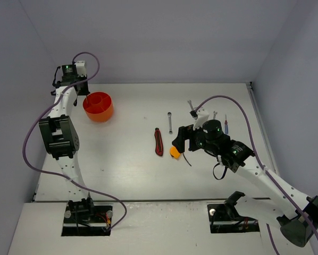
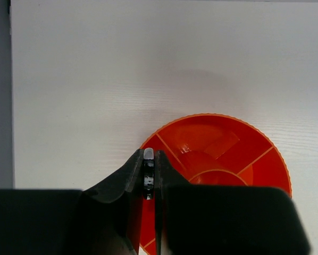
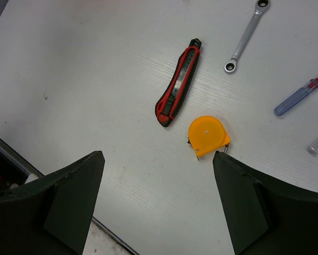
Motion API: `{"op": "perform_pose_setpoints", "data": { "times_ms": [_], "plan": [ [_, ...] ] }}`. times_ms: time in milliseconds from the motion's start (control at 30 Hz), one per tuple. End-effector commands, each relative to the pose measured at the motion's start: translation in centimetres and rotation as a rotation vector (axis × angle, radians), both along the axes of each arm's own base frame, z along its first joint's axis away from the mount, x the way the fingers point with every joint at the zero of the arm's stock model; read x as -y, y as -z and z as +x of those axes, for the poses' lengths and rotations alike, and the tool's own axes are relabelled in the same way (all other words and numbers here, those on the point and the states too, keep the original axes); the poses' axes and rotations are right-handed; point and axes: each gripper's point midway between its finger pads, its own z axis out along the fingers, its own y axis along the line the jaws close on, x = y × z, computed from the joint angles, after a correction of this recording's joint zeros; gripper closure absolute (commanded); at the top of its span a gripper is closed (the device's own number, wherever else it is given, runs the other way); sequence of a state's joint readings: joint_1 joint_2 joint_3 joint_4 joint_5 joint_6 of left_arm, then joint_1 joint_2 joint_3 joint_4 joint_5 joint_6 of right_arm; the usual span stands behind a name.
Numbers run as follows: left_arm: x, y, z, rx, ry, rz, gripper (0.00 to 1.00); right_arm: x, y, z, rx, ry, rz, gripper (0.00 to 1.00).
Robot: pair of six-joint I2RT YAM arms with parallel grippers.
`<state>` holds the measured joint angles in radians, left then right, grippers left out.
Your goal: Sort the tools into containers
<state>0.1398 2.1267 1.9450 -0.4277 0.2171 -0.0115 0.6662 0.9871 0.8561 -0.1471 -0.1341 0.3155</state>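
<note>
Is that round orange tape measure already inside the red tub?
No, the tape measure lies on the table beside the red-black tool.

- The top view looks down from high behind the arms over the whole surface (image 1: 127, 170).
- The left wrist view sits close above the tub (image 2: 223, 143).
- The right wrist view sits higher, above the tape measure (image 3: 207, 134); the top view shares both.

no readable text, labels, brands or numbers on any tool or container.
</note>
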Motion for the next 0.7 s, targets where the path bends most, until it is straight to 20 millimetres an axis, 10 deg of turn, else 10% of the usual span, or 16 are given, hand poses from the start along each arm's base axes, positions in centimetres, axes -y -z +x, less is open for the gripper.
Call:
{"op": "perform_pose_setpoints", "data": {
  "times_ms": [0, 400, 667],
  "plan": [
    [-0.4, -4.8, 1.1, 0.114, 0.0, 0.015, 0.88, 0.2, -1.7, 0.6, 0.05, 0.03, 0.041, 0.19],
    [0.0, -2.8, 1.2, 0.073, 0.001, -0.011, 0.74, 0.4, -1.3, 0.5, 0.04, 0.041, 0.038, 0.19],
    [-0.2, -7.8, 0.7, 0.166, -0.03, -0.009, 0.51, 1.3, -2.1, 1.6, 0.074, 0.093, 0.002, 0.19]
  ]
}}
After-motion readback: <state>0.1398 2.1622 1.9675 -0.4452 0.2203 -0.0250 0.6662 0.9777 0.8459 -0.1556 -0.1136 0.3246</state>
